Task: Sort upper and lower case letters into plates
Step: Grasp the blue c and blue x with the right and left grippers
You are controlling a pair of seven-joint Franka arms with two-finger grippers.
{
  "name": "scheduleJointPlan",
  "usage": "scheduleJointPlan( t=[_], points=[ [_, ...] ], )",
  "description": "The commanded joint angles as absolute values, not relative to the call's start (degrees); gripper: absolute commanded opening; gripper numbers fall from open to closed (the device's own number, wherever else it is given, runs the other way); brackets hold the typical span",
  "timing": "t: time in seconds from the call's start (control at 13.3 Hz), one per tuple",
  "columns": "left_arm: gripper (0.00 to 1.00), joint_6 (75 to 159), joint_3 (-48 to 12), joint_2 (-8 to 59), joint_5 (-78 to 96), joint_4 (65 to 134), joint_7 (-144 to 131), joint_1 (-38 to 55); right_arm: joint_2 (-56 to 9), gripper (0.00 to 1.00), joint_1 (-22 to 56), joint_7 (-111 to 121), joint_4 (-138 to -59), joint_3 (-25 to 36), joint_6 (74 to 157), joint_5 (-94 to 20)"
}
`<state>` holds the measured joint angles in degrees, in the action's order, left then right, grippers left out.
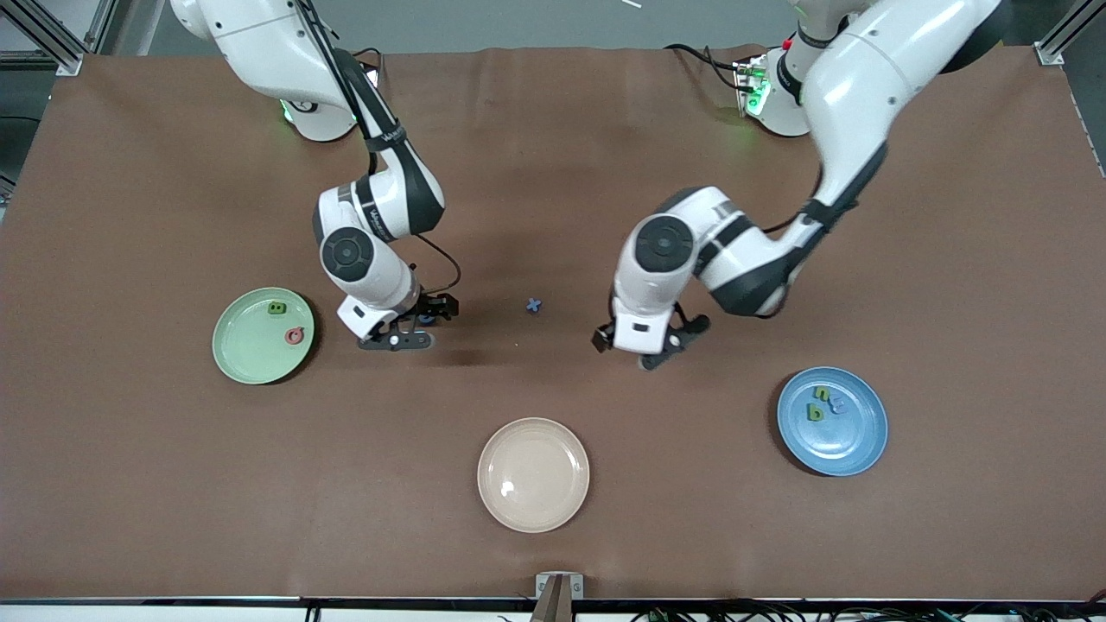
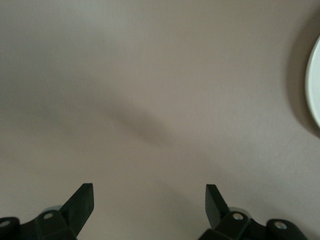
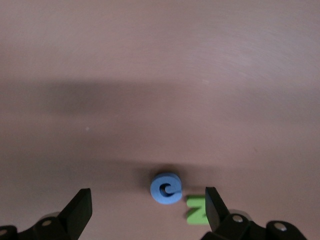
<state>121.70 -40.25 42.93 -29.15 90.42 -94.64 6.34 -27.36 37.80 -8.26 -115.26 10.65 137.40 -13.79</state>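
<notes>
My right gripper (image 1: 419,325) is open, low over the table between the mint green plate (image 1: 246,358) and a small blue x letter (image 1: 534,305). In the right wrist view a round blue letter (image 3: 166,188) lies between its fingers, with a green letter (image 3: 195,210) beside it, close to one fingertip (image 3: 212,200). The mint plate holds a green letter (image 1: 277,307) and a red letter (image 1: 295,335). The blue plate (image 1: 851,445) holds three small letters (image 1: 815,413). My left gripper (image 1: 646,347) is open and empty over bare table, between the x and the blue plate.
A cream-beige plate (image 1: 533,474) sits empty, nearer to the front camera than the x. A pale plate rim (image 2: 315,85) shows at the edge of the left wrist view. The brown mat covers the whole table.
</notes>
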Motion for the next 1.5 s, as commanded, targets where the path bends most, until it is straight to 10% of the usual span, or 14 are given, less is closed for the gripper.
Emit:
scheduleJointPlan(
  t=[0.0,0.83,1.43],
  points=[
    [0.95,122.4,-38.6,48.8,-28.6,85.1,-105.7,12.1,-27.9,1.0,38.2,3.1,-115.1,11.2,137.7,-14.9],
    [0.71,128.0,-33.7,52.3,-28.5,84.2,-128.1,23.2,-28.9,0.8,38.0,6.3,-118.9,11.2,141.4,-15.0],
    [0.67,132.5,-30.2,52.5,-28.5,84.2,-131.2,26.1,-29.3,0.48,38.1,6.3,-119.1,11.2,141.7,-15.1]
  ],
)
